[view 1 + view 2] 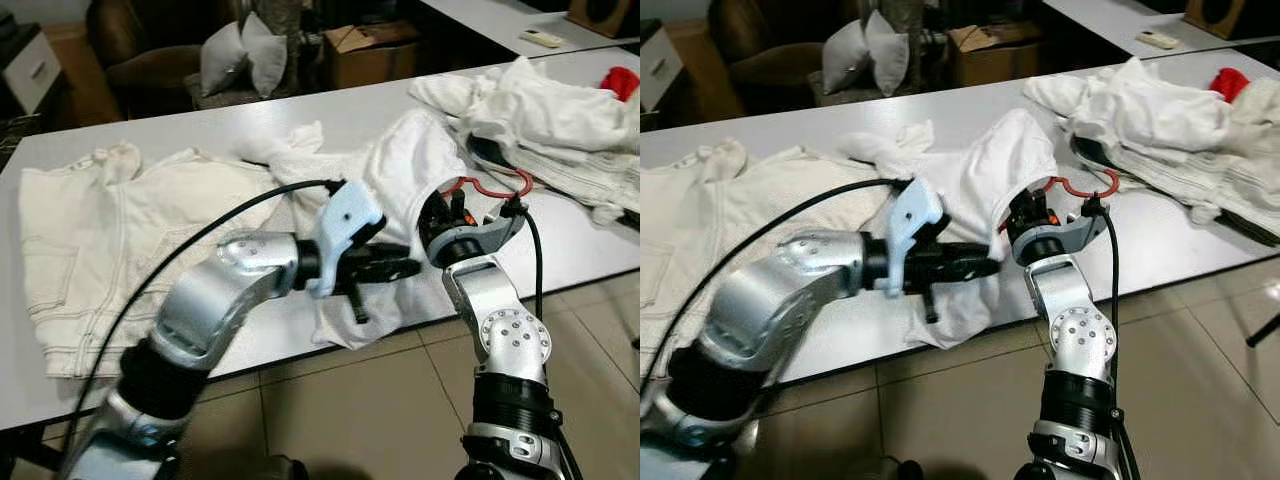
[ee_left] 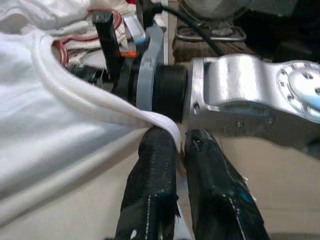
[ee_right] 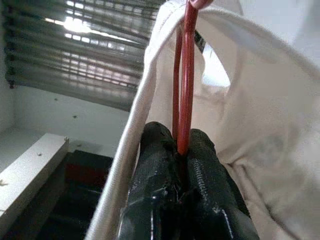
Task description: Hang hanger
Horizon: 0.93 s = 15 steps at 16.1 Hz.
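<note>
A long pale counter (image 1: 300, 120) runs across the room, and most of it is under laundry: a cream jacket (image 1: 110, 230) spread flat on the robot's left, a heap of white clothes (image 1: 560, 120) with a scrap of red on its right, and in the middle a white shirt (image 1: 400, 170) that droops over the near edge toward the tiled floor (image 1: 380, 410). Beyond the counter sit a dark armchair with pillows (image 1: 240, 50) and a cardboard box (image 1: 370, 50).

Both silver arms meet at the shirt's hanging edge. The left pincer (image 2: 181, 145) is closed on the shirt's ribbed hem, pinching the fabric between its two black fingers. The right pincer (image 3: 182, 150) is clamped on the red hanger (image 3: 186, 75), gripping its thin wire with the shirt's opening draped around it.

As I judge it, the job is at the dressing stage: the hanger looks partly worked inside the shirt, with its red hook curling out onto the counter beside the right wrist. Seating the shirt on the hanger and hanging it somewhere is all still ahead, and no rail is visible.

The head views give the layout and the hook (image 1: 490, 185) lying on the counter. The wrist views give the grips themselves: the left one shows the hem caught between the fingertips, the right one shows the red wire running up from the closed fingers into the fabric.
</note>
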Motion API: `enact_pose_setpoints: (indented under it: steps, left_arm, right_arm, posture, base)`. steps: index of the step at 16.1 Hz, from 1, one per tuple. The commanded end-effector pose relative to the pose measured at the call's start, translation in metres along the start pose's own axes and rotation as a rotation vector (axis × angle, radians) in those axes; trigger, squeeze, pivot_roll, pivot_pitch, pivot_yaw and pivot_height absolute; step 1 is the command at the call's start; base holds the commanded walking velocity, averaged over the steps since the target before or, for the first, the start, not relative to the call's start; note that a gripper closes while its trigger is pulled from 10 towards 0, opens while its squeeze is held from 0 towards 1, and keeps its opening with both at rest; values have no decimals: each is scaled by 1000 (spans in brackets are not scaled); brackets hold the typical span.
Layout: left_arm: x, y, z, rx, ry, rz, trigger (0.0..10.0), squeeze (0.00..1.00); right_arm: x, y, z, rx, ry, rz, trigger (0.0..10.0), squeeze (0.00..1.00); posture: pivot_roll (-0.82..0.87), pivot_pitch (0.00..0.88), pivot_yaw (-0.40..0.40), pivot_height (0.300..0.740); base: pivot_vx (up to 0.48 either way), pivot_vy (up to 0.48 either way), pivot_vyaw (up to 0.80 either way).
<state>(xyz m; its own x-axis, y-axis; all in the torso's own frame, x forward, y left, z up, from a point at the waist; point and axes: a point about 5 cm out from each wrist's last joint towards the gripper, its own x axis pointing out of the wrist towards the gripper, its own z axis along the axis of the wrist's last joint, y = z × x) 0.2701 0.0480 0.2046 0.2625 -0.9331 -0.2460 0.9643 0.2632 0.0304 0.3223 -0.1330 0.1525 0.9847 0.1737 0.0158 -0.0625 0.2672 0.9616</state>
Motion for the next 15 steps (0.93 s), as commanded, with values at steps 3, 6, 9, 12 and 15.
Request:
enact_pose_setpoints:
  steps: [3,6,9,12,15]
  left_arm:
    - [-11,-7,0,-39,-16,-24,10000,1000]
    - [-15,-7,9,-80,-87,-30,10000,1000]
    - [-16,-6,14,-62,-110,-10,10000,1000]
    - [-40,23,1,-35,-128,302,10000,1000]
    - [-86,38,-51,-136,-62,694,10000,0]
  right_arm:
    - [2,9,-9,42,12,32,10000,0]
    - [-2,9,-3,66,-7,90,10000,0]
    - [-4,9,-3,-10,-3,90,10000,0]
    - [-11,10,9,-100,-66,67,10000,0]
    - [-44,12,12,-292,0,127,10000,0]
  posture:
    - [27,0,69,740]
    - [29,0,76,740]
    - [23,0,85,740]
    - [17,0,89,740]
    - [12,15,82,740]
  base:
    - [0,0,0]
    - [0,0,0]
    - [0,0,0]
    - [0,0,0]
    - [0,0,0]
